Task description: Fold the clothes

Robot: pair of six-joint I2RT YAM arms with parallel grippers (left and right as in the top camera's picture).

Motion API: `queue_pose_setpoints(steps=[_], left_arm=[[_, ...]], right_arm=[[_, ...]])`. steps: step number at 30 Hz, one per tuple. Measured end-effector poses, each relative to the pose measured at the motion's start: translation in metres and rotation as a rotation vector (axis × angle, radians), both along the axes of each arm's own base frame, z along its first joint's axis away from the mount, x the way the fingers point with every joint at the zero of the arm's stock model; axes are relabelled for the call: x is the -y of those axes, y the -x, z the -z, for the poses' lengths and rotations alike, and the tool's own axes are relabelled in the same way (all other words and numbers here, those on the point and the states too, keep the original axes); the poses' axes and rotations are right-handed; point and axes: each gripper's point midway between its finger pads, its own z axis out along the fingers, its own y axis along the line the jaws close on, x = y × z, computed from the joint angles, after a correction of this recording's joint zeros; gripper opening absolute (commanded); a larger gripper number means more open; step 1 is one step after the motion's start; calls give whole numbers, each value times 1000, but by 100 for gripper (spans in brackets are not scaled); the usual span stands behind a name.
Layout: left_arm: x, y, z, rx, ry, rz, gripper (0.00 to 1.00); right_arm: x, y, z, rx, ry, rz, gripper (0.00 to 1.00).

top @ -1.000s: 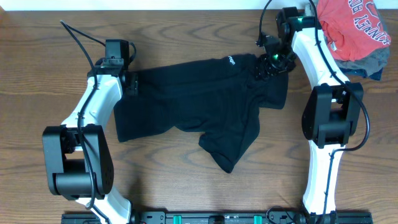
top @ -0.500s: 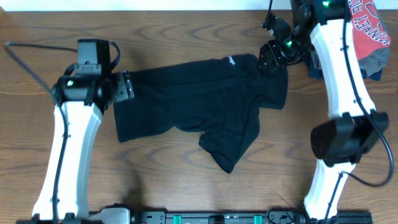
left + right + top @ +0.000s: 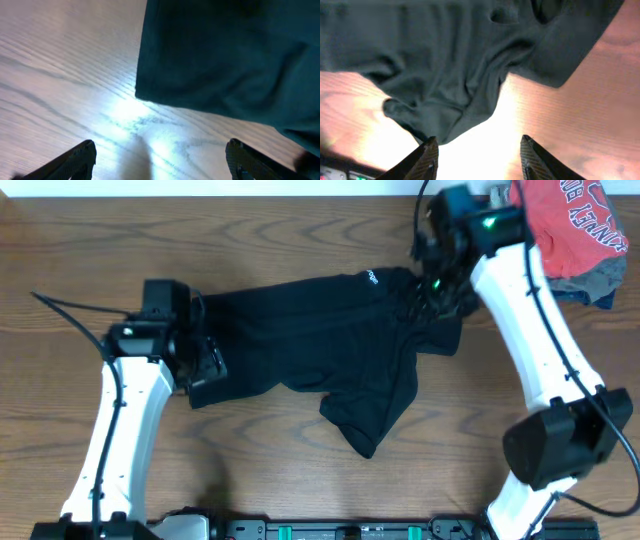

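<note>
The black garment (image 3: 320, 360) with a small white logo (image 3: 369, 278) lies crumpled across the middle of the wooden table, one leg trailing toward the front. My left gripper (image 3: 207, 363) is open and empty over the garment's left edge; in the left wrist view its fingers (image 3: 160, 157) straddle bare wood just below the cloth's corner (image 3: 225, 55). My right gripper (image 3: 437, 288) is open and empty above the garment's right end; in the right wrist view the fingers (image 3: 479, 156) hang over the cloth (image 3: 455, 65) and bare wood.
A red T-shirt with white lettering (image 3: 570, 220) lies on grey and dark-blue folded garments (image 3: 598, 280) at the back right corner. A black rail (image 3: 350, 530) runs along the table's front edge. The left arm's cable (image 3: 70, 315) trails over the table.
My left gripper has moved toward the table's front and up, along the garment's left edge. My right arm has lifted its gripper over the garment's right end. The garment has not shifted.
</note>
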Motion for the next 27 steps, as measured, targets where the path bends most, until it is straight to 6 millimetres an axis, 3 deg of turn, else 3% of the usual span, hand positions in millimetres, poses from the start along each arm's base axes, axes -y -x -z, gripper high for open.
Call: queue_pose_setpoints(steps=[2,4,8,12,19,27], left_arm=[[0,0,18,8,7,-24,84],[1,-1,36,28,18,-55,84],[2,-4,64,75,36,-108,83],[-2,-5,79,114,42,-161,79],[-29,4,97,104,29,-303,75],[-35,6,126,35,41,-352,70]], right_arm=[[-1,5,8,21,7,39,27],[1,10,14,45,6,100,27],[4,20,23,67,-15,194,36],[-1,26,40,40,-41,221,38],[-23,42,70,7,-58,178,38],[-35,49,75,-1,-68,148,37]])
